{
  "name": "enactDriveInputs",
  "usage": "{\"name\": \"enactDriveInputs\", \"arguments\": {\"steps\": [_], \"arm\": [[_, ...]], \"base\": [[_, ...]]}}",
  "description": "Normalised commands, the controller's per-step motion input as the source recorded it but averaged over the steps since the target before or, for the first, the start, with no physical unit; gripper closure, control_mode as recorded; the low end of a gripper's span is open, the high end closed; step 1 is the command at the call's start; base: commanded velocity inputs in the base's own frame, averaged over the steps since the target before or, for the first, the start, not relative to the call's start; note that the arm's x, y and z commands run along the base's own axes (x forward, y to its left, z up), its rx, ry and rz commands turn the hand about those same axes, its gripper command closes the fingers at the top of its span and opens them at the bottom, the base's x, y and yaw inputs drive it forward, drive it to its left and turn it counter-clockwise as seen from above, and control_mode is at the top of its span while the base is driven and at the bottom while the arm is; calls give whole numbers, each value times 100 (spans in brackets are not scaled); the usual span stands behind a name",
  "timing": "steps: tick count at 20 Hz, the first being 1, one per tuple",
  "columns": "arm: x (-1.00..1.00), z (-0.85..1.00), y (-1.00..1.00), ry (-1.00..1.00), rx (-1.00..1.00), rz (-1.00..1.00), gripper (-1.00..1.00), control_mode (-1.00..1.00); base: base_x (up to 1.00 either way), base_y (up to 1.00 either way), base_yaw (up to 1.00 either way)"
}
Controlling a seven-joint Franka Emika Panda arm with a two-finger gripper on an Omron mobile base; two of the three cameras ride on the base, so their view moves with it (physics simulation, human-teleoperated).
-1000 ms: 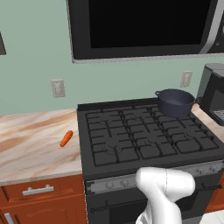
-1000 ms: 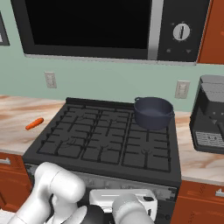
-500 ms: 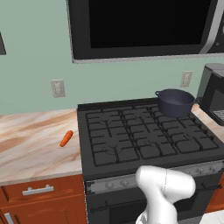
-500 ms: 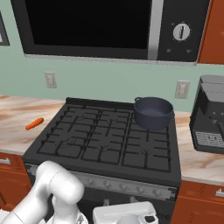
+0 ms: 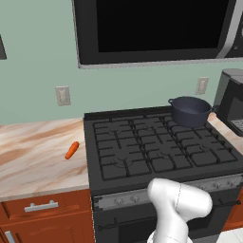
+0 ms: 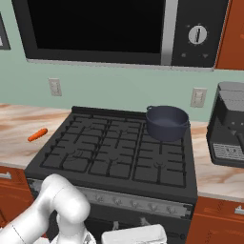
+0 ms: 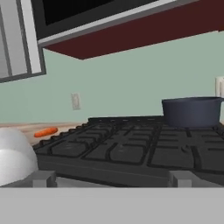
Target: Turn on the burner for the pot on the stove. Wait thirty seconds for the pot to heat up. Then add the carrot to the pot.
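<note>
The dark blue-grey pot (image 5: 190, 111) (image 6: 167, 123) (image 7: 192, 111) stands on the back right burner of the black stove (image 5: 156, 147) (image 6: 114, 152) (image 7: 122, 153). The small orange carrot (image 5: 71, 150) (image 6: 37, 135) (image 7: 45, 131) lies on the marble counter to the left of the stove. My gripper (image 7: 113, 179) is open and holds nothing. It hangs low in front of the stove's front edge and looks level across the grates toward the pot. The grey strip of knobs (image 5: 218, 184) (image 6: 143, 206) runs along the stove's front.
A black appliance with a grey top (image 5: 232, 102) (image 6: 228, 126) stands on the counter right of the stove. A black microwave (image 5: 156, 28) (image 6: 119, 28) hangs above. The marble counter (image 5: 33, 152) stretches left, with wood drawers (image 5: 42, 206) below.
The arm has folded lower in front of the stove, and the hand now sits at the bottom of the right base view. Pot and carrot have not moved.
</note>
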Motion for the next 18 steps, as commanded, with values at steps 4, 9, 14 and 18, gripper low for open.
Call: {"name": "enactDriveInputs", "arguments": {"steps": [4,9,14,18], "arm": [[41,-8,0,-2,1,0,-100,-100],[40,-13,0,0,2,-2,-100,-100],[34,-25,0,0,1,-3,-100,-100],[21,-41,0,0,1,-2,-100,-100]], "base": [[0,0,0],[0,0,0],[0,0,0],[0,0,0]]}}
